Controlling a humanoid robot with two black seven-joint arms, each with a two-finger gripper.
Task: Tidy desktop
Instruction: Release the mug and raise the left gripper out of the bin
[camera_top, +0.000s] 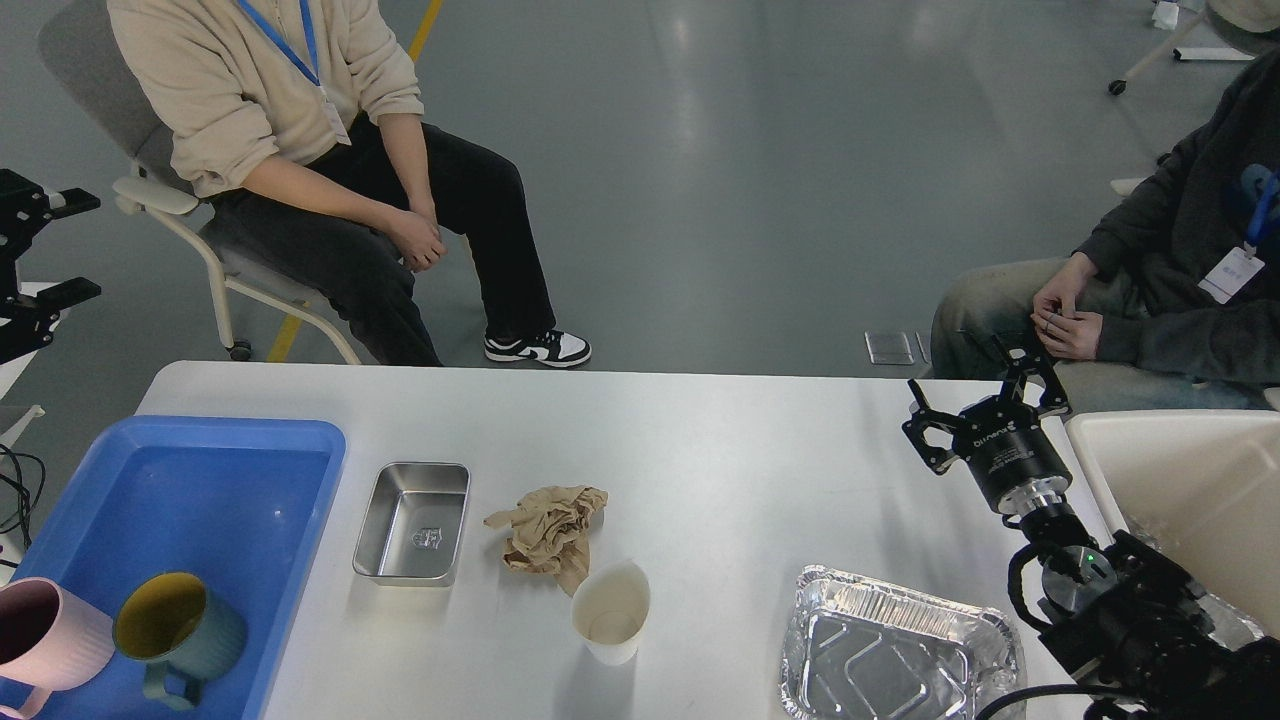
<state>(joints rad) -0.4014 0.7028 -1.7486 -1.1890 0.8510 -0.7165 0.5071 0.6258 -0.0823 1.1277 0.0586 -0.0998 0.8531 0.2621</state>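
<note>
White desktop (720, 440) with rounded corners, bearing blue tray (300, 450) (two mugs inside), steel pan (413, 523), crumpled brown paper (551, 534), paper cup (611, 611), foil tray (895, 650), cream bin (1180, 480) at right edge

mugs 2 (45, 633) (178, 625) | trays 3 (300, 440) (412, 523) (895, 650) | paper cup 1 (611, 612) | crumpled paper 1 (548, 525) | bin 1 (1180, 480)

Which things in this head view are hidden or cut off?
- Cream bin: right edge crops it; right arm covers its contents.
- Foil tray: bottom edge cuts it.
- Pink cup: left edge cuts it.
- Left gripper: mostly outside the frame, fingers unclear.
</note>
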